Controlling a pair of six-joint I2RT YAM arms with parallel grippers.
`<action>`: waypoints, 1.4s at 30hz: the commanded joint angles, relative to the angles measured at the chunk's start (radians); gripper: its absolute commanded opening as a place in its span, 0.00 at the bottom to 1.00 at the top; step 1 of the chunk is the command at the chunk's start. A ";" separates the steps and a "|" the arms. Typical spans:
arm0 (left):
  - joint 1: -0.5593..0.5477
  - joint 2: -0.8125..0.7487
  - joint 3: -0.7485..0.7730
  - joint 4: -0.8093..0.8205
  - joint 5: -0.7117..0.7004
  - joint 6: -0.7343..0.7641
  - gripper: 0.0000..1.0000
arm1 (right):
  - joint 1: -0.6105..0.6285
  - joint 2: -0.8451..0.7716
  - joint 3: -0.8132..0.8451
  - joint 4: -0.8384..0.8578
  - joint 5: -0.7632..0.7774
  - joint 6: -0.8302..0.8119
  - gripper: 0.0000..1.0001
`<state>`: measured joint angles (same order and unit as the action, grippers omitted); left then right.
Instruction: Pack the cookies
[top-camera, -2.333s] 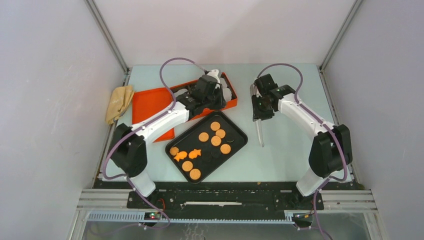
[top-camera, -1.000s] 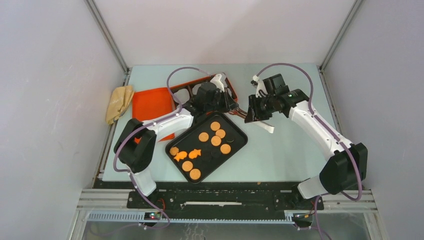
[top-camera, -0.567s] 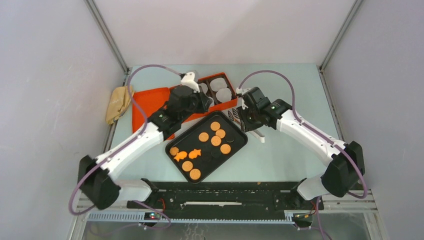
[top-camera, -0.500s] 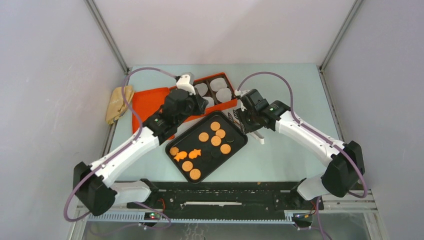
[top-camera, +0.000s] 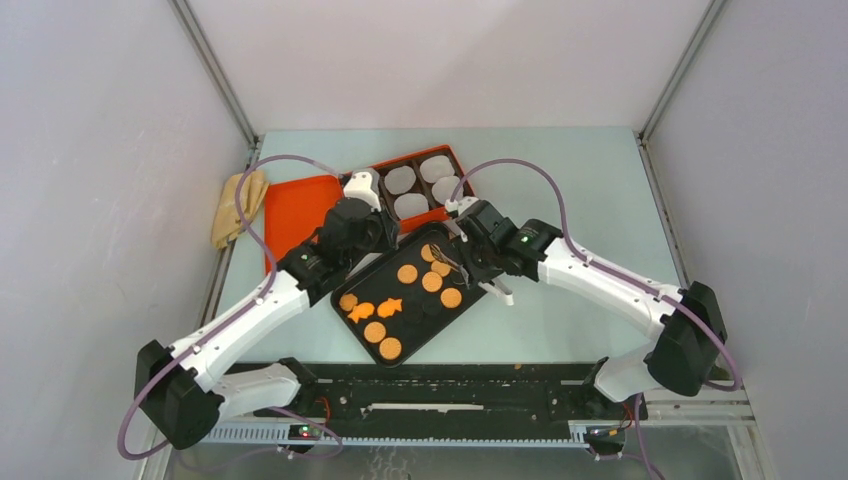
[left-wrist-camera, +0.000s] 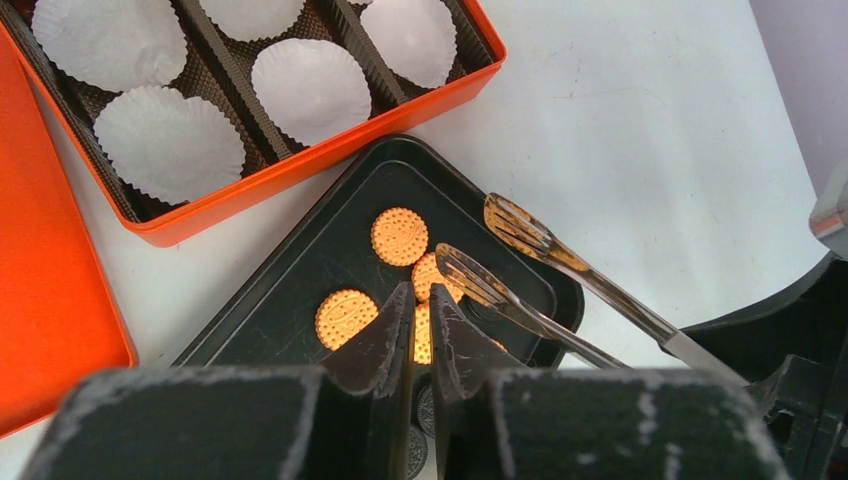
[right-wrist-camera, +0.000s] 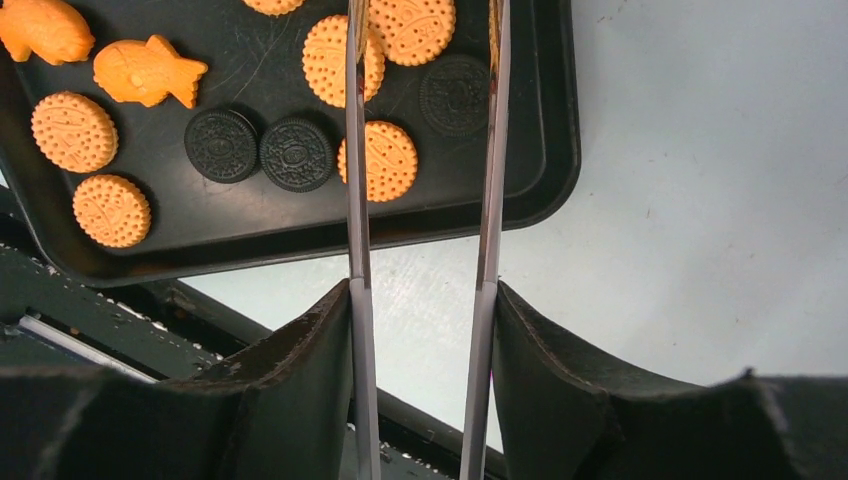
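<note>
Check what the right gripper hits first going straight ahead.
Right gripper, shut on the tongs, aims at the black tray; tong tips likely meet the round orange cookies first. Depth unclear.

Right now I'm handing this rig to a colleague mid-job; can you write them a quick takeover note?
Left gripper: jaws shut, empty, over the black tray.
Right gripper: shut on the tongs, whose tips are spread above the cookies and grip nothing.
Cookies: all those in view lie on the tray.
Orange box: beside the tray; the paper liners in view are empty.
Done: no cookie packed yet.
Left: move every cookie into the liners.
</note>
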<state>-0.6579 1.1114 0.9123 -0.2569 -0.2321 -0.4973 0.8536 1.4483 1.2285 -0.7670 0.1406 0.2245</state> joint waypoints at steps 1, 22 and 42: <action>0.003 -0.042 -0.031 0.006 -0.012 -0.012 0.15 | 0.012 0.000 0.000 0.053 0.004 0.047 0.58; 0.004 -0.091 -0.070 0.010 -0.035 -0.004 0.15 | -0.014 0.208 0.021 0.147 -0.048 0.054 0.60; 0.005 -0.164 -0.035 -0.048 -0.056 0.006 0.14 | -0.035 0.134 0.215 0.108 0.063 0.018 0.23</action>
<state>-0.6579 0.9627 0.8623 -0.2935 -0.2604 -0.4973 0.8448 1.6417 1.3441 -0.6765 0.1459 0.2588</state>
